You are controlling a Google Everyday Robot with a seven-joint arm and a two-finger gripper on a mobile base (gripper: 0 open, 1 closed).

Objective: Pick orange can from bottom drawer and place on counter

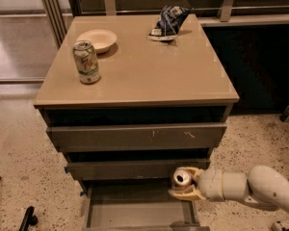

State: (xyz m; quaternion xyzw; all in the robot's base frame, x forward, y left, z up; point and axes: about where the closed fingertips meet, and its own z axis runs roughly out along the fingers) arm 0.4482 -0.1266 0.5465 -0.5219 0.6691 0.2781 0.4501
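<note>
The orange can [182, 178] shows its silver top and pull tab, held above the right side of the open bottom drawer [135, 211]. My gripper [185, 184] reaches in from the right and is shut on the can, with tan fingers above and below it. The can sits just below the front of the middle drawer. The tan counter [144, 66] is the cabinet's top, well above the can.
On the counter stand a white-and-green can [86, 61] at the left, a shallow cream bowl [97, 39] behind it, and a crumpled blue chip bag [168, 22] at the back. The two upper drawers [137, 136] stick out slightly. Speckled floor surrounds the cabinet.
</note>
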